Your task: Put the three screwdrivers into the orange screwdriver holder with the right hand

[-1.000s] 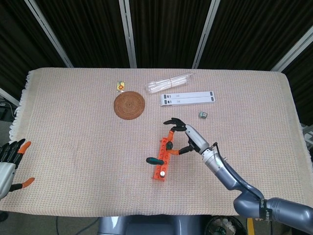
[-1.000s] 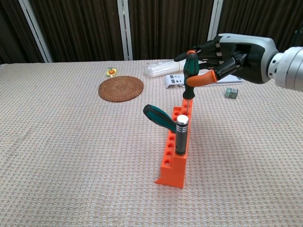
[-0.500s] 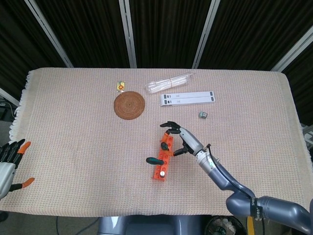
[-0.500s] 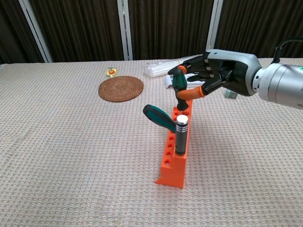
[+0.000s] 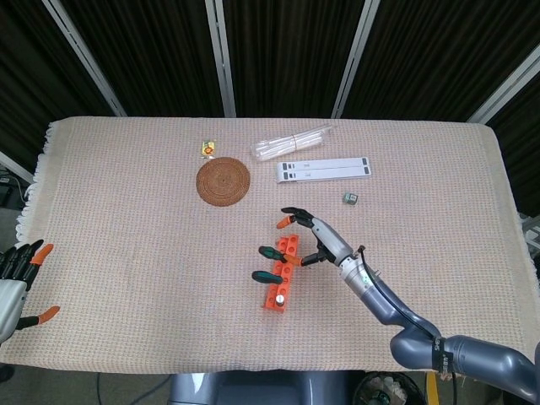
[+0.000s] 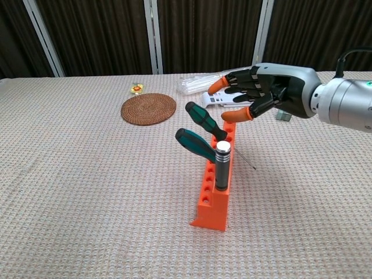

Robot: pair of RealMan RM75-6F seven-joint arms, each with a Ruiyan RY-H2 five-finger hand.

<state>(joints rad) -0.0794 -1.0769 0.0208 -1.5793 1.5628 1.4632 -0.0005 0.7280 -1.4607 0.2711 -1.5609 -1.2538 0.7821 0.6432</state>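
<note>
Three screwdrivers (image 6: 204, 119) stand or lean in the orange holder (image 6: 217, 185) at mid-table, the right hand (image 6: 256, 93) released at its two o'clock, while only the head view shows the empty, spread left hand (image 5: 18, 274).

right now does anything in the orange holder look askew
Yes. Two green-handled screwdrivers lean steeply sideways out of the orange holder, while the silver-capped one stands upright. The right hand holds nothing.

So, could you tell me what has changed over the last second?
The right hand let go of the green-handled screwdriver, which tipped over to lean left in the orange holder. The hand's fingers are now spread. The other two screwdrivers and the left hand stayed put.
</note>
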